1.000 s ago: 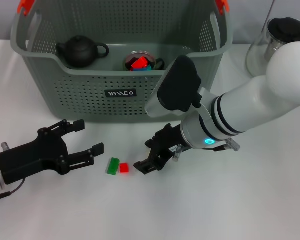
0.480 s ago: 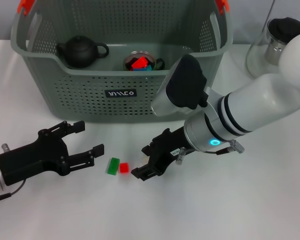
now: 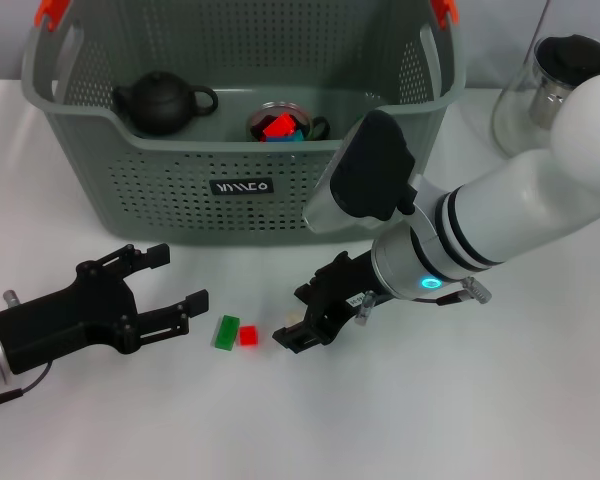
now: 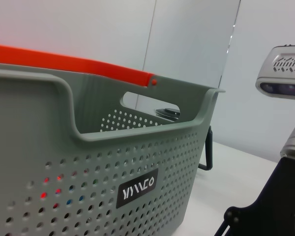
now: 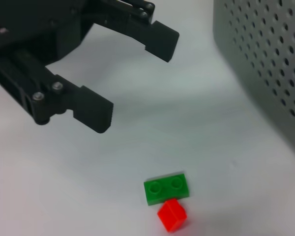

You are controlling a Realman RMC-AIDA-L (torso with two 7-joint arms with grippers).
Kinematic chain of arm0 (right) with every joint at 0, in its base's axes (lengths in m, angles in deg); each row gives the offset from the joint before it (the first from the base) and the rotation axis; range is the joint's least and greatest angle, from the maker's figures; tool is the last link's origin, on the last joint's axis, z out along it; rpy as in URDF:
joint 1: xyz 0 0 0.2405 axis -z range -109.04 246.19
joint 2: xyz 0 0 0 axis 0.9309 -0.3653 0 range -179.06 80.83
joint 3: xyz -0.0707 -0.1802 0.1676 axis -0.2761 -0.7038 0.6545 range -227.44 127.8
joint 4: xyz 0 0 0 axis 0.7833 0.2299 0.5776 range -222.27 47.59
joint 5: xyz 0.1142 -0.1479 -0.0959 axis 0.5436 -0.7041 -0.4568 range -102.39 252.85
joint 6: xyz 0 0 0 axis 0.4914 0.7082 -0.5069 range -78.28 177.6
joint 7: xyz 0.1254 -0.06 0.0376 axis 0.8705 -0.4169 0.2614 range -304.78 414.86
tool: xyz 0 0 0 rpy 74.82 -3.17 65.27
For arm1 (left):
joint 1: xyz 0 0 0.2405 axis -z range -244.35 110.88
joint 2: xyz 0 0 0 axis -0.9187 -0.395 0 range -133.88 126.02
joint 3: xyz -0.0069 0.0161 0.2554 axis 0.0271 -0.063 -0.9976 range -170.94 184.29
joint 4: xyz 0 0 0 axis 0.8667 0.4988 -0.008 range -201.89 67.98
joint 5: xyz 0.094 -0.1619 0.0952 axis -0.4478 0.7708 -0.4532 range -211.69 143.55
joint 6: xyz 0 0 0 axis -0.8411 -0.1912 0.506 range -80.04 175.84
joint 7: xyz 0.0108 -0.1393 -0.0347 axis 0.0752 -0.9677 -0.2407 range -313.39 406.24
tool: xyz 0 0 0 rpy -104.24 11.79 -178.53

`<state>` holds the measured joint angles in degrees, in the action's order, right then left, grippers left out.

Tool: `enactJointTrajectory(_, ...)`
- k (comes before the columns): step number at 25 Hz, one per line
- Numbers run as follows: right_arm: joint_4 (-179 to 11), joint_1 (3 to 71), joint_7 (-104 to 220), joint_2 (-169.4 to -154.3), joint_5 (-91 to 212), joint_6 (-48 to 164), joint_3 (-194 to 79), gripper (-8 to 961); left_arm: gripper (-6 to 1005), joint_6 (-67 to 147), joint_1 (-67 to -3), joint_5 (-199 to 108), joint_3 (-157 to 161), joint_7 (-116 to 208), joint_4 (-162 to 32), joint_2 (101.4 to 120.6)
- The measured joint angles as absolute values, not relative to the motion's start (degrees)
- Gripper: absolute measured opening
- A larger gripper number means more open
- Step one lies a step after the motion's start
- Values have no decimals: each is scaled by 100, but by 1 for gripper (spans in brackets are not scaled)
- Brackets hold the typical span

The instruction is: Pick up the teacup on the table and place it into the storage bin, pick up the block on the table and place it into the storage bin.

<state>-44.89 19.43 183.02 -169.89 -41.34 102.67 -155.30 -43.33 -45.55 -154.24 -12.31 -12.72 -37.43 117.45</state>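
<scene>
Head view: white table (image 3: 500, 420), pale wall (image 4: 196, 49).

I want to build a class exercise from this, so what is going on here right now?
The right gripper sits low over the table beside a green block and red block lying in front of the storage bin. The left gripper is open on their other side. A teacup holding blocks and a dark teapot are in the bin.

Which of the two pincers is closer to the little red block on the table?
The right pincer, slightly. It sits just beside the red block, on the robot's right. The left pincer is open on the other side, beyond the green block, a bit farther off.
</scene>
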Motion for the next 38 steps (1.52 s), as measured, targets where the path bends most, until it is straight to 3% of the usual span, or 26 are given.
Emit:
enactJointTrajectory(13,-4583,1916,18415,-16993,-4150,10128,-15686,664,871,-4333,-4530,-15421,-1233,-1272,-3742,11745)
enactJointTrajectory(19,-4549,1896,18372,-16996,-4149,10169,-15844,482,871,-4333,-4529,-15421,-1231,-1272,-3742,11745)
enactJointTrajectory(24,-4519,1889,18380,-16980,-4147,10205,-15846,243,871,-4333,-4536,-15421,-1231,-1272,-3742,11745)
enactJointTrajectory(38,-4041,1990,18567,-16911,-4314,11104,-15171,197,864,-4335,-4561,-15422,-1230,-1272,-3742,11744)
